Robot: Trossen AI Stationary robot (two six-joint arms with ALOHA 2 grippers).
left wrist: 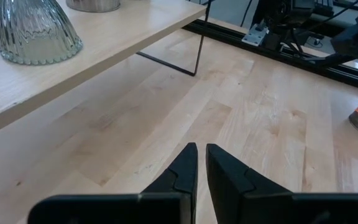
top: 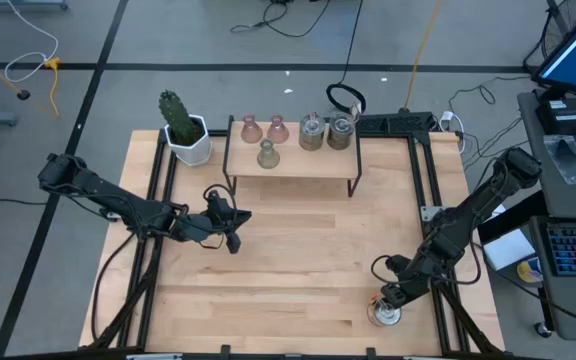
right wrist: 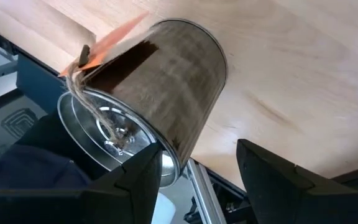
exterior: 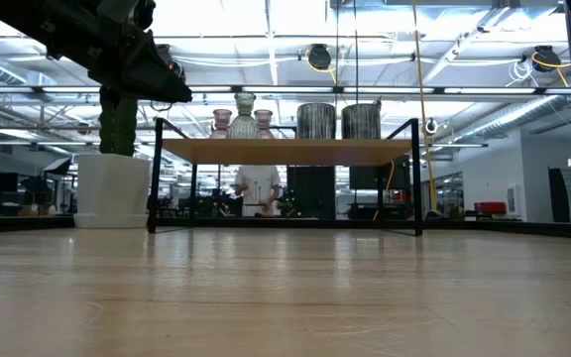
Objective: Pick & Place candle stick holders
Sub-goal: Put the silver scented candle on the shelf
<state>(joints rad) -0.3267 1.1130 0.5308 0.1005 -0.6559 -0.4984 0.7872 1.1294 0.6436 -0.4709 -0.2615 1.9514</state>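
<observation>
Right claw [top: 388,305] at the desk's [top: 298,260] near right corner, fingers apart around 1 silver holder [right wrist: 154,93], tilted; grip unconfirmed. Left claw [top: 233,238] fingers together, empty, above desk centre-left. On the small shelf [top: 290,160]: 2 pink holders [top: 264,128], 1 olive holder [top: 267,153], 2 silver holders [top: 325,131]. Cactus [top: 180,118] beside shelf.

Your counter [top: 298,260] has a small shelf [top: 293,165] at its far edge; five candle stick holders sit on it: two glass ones [top: 264,128] at back left, a third glass one [top: 267,154] in front of them, two metal ones [top: 326,132] to the right. Cactus pot [top: 186,135] sits just left of the shelf. Left gripper [top: 230,226] hangs over the counter's left-middle. Right gripper [top: 392,298] sits at your near right edge, touching the sixth holder [top: 385,312].
</observation>
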